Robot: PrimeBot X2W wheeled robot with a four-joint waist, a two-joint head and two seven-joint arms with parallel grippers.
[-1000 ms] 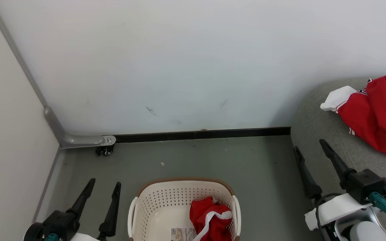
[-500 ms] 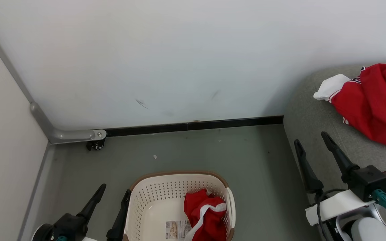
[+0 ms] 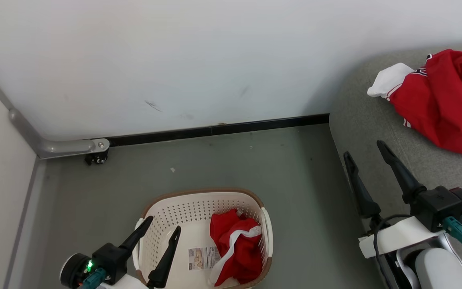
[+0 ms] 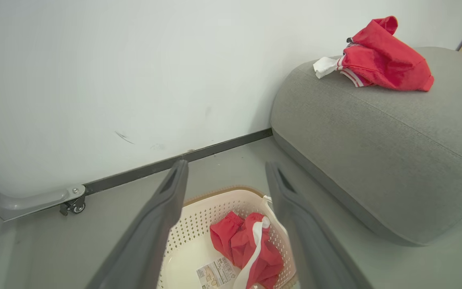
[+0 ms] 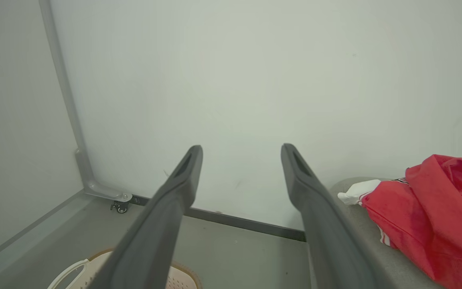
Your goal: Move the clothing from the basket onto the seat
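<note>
Now | step: 2nd pick, reach phase | L gripper (image 3: 165,223) fingers apart, empty, lower left over basket (image 3: 203,191) | R gripper (image 3: 363,148) fingers apart, empty, lower right | 1 red garment (image 3: 235,249) in basket, lower centre | 1 striped garment (image 3: 443,100) on seat (image 3: 375,132), upper right | next: lower L, pinch fabric

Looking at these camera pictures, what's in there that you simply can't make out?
Label on the basket's bottom, head view: print too small to read.
Basket, head view: near rim partly cut by the bottom edge; the left gripper covers part of its left side.
Red garment on the seat, head view: cut off by the right edge.
Anything beneath the red clothing in the basket: hidden by its own folds.
</note>
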